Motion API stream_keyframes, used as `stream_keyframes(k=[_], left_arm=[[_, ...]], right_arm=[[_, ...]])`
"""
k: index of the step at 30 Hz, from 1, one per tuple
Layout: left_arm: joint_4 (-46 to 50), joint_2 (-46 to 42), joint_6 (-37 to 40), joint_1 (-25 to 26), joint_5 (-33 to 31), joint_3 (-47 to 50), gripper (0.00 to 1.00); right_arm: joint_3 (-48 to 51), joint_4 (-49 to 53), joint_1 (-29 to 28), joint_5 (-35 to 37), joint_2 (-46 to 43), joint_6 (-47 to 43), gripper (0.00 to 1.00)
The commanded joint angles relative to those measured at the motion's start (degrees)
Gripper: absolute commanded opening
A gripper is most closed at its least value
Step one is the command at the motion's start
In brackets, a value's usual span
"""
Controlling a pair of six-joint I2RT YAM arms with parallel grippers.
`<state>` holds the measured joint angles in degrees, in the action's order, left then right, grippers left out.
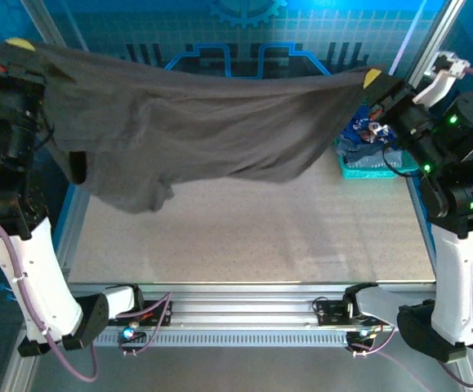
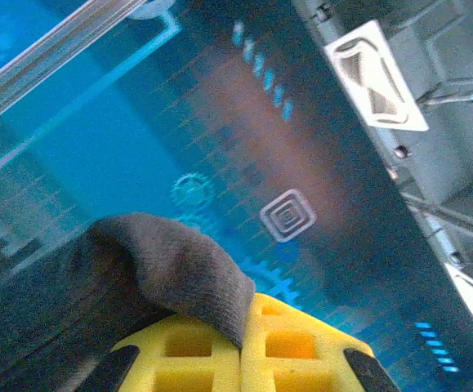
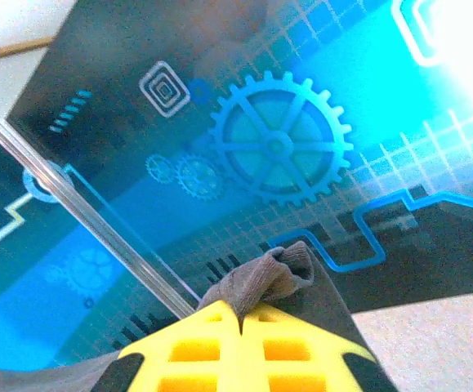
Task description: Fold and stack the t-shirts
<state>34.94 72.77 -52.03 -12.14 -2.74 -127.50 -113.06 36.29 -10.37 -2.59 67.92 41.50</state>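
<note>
No letters or numbers can be read anywhere. The backdrop (image 3: 97, 204) carries only printed signs: a large spoked gear (image 3: 277, 147), two small gears (image 3: 189, 173) beside it, a rounded square of nested outlines (image 3: 164, 88), and a short row of slanted bars (image 3: 70, 112). The left wrist view shows the same nested square (image 2: 287, 216) and a small gear (image 2: 191, 190), plus a white label (image 2: 375, 77) whose dark mark is too blurred to read. The blue shirt (image 1: 367, 131) bears pale print, too small to make out.
</note>
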Motion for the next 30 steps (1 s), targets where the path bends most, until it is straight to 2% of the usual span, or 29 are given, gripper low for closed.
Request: stream_keyframes(k=[1, 4, 7, 10, 14, 16, 19, 22, 24, 26, 28, 30], left_arm=[[-0.2, 12.7, -1.5, 0.1, 6.9, -6.5, 0.0], [-1.6, 23.3, -4.7, 0.1, 13.4, -13.1, 0.0], [-0.3, 33.0, -4.9, -0.3, 15.9, -22.0, 0.0], [-2.1, 38.6, -7.1, -1.6, 18.8, -27.3, 0.0], [-8.7, 39.3, -11.9, -4.7, 22.0, -27.6, 0.0], [-11.9, 38.8, -14.6, -6.3, 23.6, -27.6, 0.0], [-15.3, 37.7, -18.2, -7.7, 25.8, -28.5, 0.0], [-12.9, 34.8, -18.4, -7.9, 27.4, -27.7, 0.0], [-10.7, 31.2, -17.8, -7.5, 29.8, -22.7, 0.0], [-6.8, 25.7, -14.9, -6.0, 31.0, -12.7, 0.0], [-3.6, 17.6, -11.7, -3.3, 29.0, 3.9, 0.0], [-5.3, 9.6, -12.8, -1.3, 27.6, 24.3, 0.0]], right_arm=[[-2.2, -1.2, 1.4, -1.5, 8.5, 1.9, 0.0], [-6.7, -2.8, 3.1, -5.6, 17.1, 5.0, 0.0], [-13.8, -3.0, 4.5, -10.5, 27.0, 8.2, 0.0], [-23.7, -1.7, 4.7, -12.3, 35.3, 8.5, 0.0], [-40.0, 3.5, 5.3, -11.0, 43.4, 7.2, 0.0], [-44.2, 4.6, 6.5, -11.1, 45.2, 8.0, 0.0], [-43.9, 3.8, 8.2, -11.0, 44.0, 8.4, 0.0], [-39.8, 3.2, 9.7, -11.3, 41.0, 8.8, 0.0], [-34.8, 2.6, 10.3, -11.4, 38.4, 8.5, 0.0], [-27.1, 1.7, 10.4, -11.9, 35.3, 7.5, 0.0], [-17.8, 0.8, 10.4, -13.0, 32.0, 7.5, 0.0], [-6.9, 0.4, 10.2, -13.1, 28.4, 7.4, 0.0]])
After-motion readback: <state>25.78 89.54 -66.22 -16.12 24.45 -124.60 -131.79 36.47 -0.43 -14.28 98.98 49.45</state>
